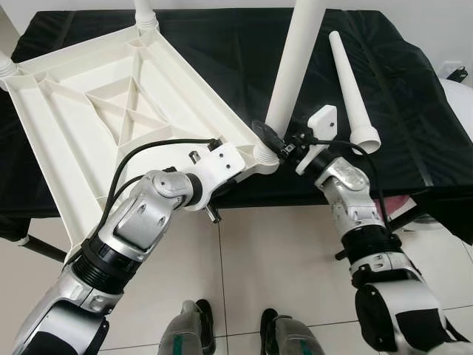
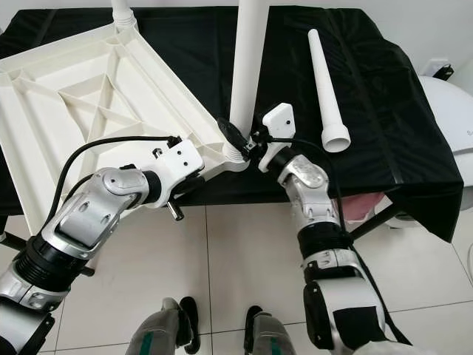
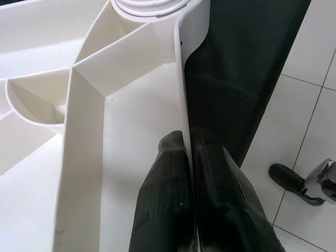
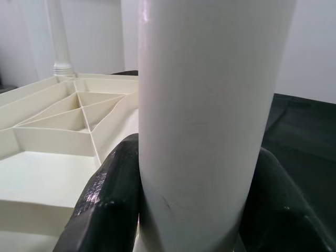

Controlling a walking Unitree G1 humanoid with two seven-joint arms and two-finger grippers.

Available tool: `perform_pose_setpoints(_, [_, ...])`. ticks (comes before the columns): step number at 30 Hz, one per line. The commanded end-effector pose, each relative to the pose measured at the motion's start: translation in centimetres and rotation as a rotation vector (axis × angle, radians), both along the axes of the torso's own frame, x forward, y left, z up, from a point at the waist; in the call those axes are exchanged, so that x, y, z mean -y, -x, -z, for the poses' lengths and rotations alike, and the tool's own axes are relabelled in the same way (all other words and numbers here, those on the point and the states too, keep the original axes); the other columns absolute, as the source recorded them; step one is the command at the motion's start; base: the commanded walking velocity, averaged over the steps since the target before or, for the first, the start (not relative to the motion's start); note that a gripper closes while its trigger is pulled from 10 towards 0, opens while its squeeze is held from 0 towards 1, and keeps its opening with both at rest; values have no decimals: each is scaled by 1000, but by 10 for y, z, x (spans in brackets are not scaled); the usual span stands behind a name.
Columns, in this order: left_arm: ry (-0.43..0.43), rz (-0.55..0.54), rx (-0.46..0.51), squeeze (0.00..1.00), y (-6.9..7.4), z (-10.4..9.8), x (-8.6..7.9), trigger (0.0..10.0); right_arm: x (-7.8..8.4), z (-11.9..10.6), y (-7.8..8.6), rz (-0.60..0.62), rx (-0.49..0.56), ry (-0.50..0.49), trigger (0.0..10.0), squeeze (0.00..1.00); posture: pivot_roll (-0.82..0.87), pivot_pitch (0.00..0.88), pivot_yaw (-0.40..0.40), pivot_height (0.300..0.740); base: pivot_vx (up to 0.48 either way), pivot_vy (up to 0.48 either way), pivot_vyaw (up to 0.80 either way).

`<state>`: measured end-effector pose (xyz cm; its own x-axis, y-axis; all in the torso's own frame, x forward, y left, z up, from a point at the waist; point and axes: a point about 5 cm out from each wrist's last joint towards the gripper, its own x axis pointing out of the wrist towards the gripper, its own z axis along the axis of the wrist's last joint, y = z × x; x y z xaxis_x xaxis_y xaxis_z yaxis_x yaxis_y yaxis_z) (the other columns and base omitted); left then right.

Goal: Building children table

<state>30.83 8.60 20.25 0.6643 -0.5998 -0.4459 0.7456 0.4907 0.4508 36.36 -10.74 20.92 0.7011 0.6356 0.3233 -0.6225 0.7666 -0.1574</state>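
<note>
So the biggest thing here is the black-draped table point(image 1: 414, 126) that everything sits on, running from the left across to the right, with its near edge right in front of the robot. On it, taking up the left half, lies the white tabletop point(image 1: 111, 111) flipped underside up, ribs showing, turned like a diamond so one corner points near and to the right and hangs at the cloth's near edge.

That near corner is where the action is. A white leg point(image 1: 295, 66) stands upright in the corner socket, long axis basically vertical, leaning a touch to the right. The right gripper point(image 1: 275, 140) has its black fingers point(image 4: 107, 205) closed around the base of that leg, one on each side. The left gripper point(image 3: 188, 157) is pinched shut on the thin rim wall of the tabletop just left of the same corner, one finger inside, one outside.

My guess is the leg is being seated or twisted in, so the move is around or down that vertical axis while the left holds the top steady.

A spare leg point(image 1: 353, 85) lies flat on the cloth to the right, wide end near, close to the right arm. Another fitted leg point(image 1: 145, 13) stands at the far corner. Open room is mostly to the right and above.
</note>
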Motion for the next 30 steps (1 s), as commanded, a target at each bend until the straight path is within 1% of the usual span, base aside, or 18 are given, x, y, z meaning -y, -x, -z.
perform_pose_setpoints(1, [6,-3,106,0,-1,-19,5,10000,-4,30,2,14,-139,38,10000,0,-29,204,-8,740,0,0,0])
perform_pose_setpoints(6, [8,-1,107,0,-1,-19,6,10000,-7,32,3,70,-147,13,10000,0,-30,206,-6,740,0,0,0])
perform_pose_setpoints(20, [11,-1,109,0,-1,-21,6,10000,-14,29,6,137,-140,-21,10000,0,-28,203,-5,740,0,0,0])
perform_pose_setpoints(23, [11,2,109,0,-1,-21,7,10000,-16,28,7,139,-136,-16,10000,0,-28,203,-5,740,0,0,0])
perform_pose_setpoints(24, [11,2,110,0,0,-21,7,10000,-17,27,8,114,-131,3,10000,0,-28,199,-4,740,0,0,0])
perform_pose_setpoints(27, [12,2,111,0,0,-21,7,10000,-17,27,8,97,-133,26,10000,0,-29,194,-5,740,0,0,0])
perform_pose_setpoints(30, [13,3,112,0,0,-21,8,10000,-17,23,6,105,-131,39,10000,0,-29,194,-5,740,0,0,0])
